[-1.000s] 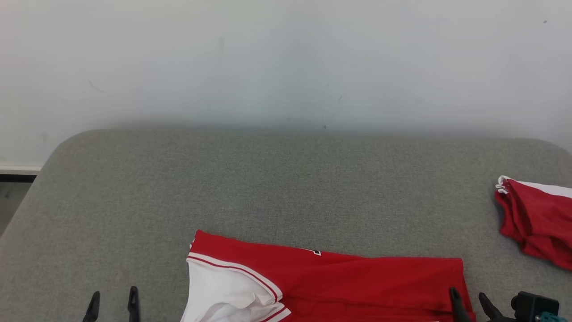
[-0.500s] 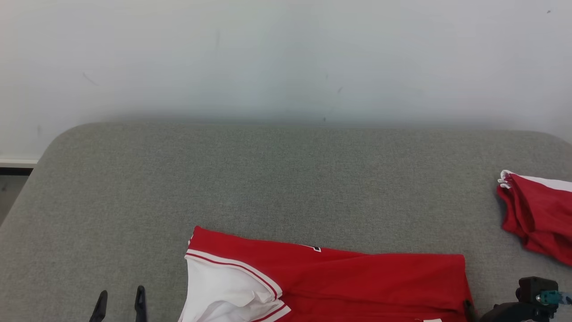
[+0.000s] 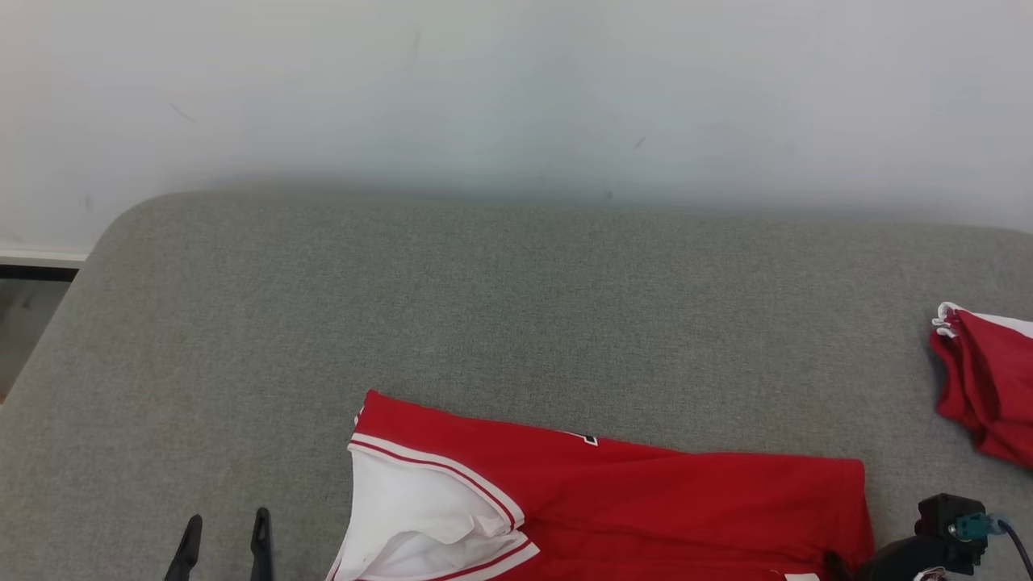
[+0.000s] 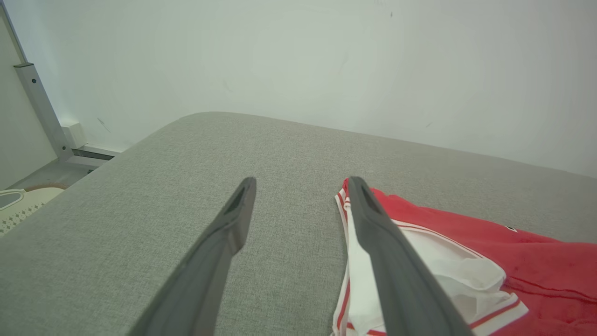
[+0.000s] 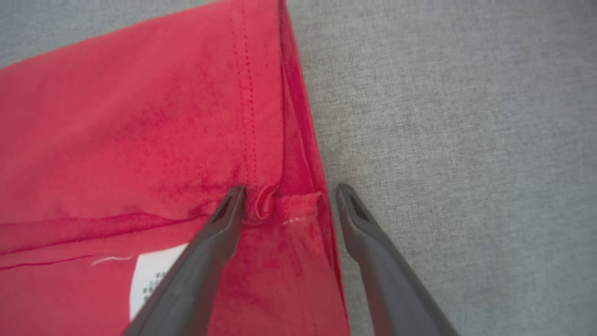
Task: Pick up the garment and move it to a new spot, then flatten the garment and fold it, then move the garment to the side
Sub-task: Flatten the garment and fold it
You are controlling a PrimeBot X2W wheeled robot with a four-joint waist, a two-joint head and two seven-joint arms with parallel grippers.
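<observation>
The left gripper (image 4: pixel 301 182) and right gripper (image 5: pixel 290 189) each have two long, dark grey, tapered fingers (image 4: pixel 205 261) with a slot near the tip. A black block (image 3: pixel 940 516) at the right wrist bears a teal plug (image 3: pixel 972 526) and, seemingly, a thin cable (image 3: pixel 1018 547).

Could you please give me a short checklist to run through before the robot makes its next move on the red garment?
1. Right pincer open: ok, jaws apart.
2. Right pincer at the garment: ok, it straddles the hem corner, one jaw on red cloth, the other over the grey pad.
3. Left pincer open: ok.
4. Left pincer at the garment: not ok, it stands over bare pad beside the white-trimmed end.
5. Garment flat: not ok, the white part is rumpled.
6. Second red garment out of the way: ok, apart at the right edge.
</observation>
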